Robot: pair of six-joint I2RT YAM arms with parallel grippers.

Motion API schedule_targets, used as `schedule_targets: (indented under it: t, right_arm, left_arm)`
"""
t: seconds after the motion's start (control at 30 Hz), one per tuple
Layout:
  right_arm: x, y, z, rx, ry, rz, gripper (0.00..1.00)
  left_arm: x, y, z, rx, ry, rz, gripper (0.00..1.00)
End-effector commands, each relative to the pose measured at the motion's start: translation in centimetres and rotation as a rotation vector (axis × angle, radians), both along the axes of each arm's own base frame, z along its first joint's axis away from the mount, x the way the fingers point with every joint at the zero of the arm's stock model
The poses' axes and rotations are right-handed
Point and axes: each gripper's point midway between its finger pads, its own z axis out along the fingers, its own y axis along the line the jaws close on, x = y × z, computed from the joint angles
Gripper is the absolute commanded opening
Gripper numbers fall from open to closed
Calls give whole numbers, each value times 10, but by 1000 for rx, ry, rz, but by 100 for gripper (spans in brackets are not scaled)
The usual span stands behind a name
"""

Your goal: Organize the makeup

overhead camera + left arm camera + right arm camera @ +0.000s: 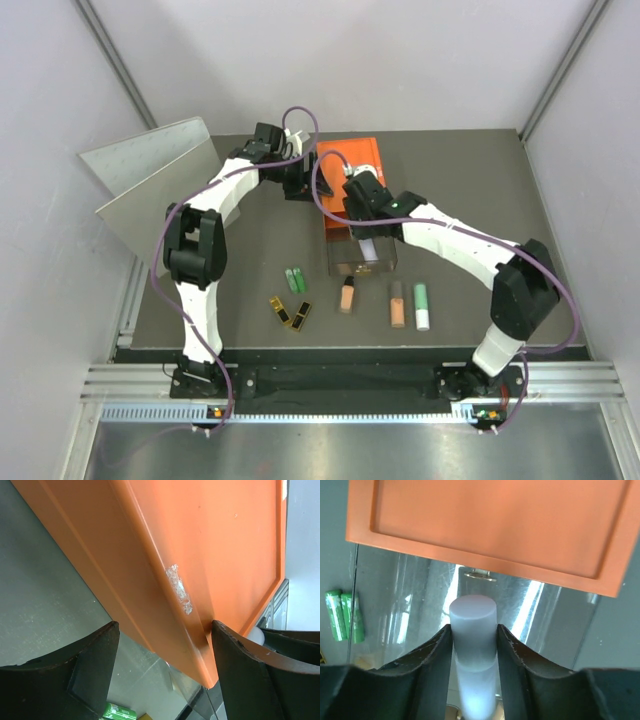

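My right gripper (366, 226) (473, 628) is shut on a white stick (472, 622), holding it at a slant over the pulled-out clear drawer (362, 262) (405, 590) of the orange box (347, 166) (490, 525). My left gripper (298, 183) (165, 625) is open, astride the box's left edge (200, 555); its right finger (250, 670) touches the edge, while the left finger (85, 670) stands off it. On the table lie two green tubes (295, 279) (345, 615), two black-gold flat cases (292, 314), a peach bottle with a black cap (347, 295), an orange stick (397, 304) and a green stick (422, 306).
A grey metal panel (150, 175) leans at the back left. Grey walls close in the dark table (480, 200) on three sides. The makeup lies in a row between the drawer and the arm bases.
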Motion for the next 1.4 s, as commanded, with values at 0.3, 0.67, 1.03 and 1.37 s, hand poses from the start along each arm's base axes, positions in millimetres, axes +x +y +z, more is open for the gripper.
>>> schedule_targets:
  t: [0.3,0.67,1.03,1.37]
  right_arm:
    - [2,27,15,44,-11,76,55]
    - [-6,16,41,62,-56,56,49]
    - [-51,-67,92,131,-181,-160,67]
    - [-94,-130,0,67,41,-379,75]
  left_arm:
    - [0,27,-55,167,98,36,78]
    - [0,28,-57,169,103,38,78]
    - [-1,30,-58,179,105,37,78]
    - [-12,32,-64,187,137,19,78]
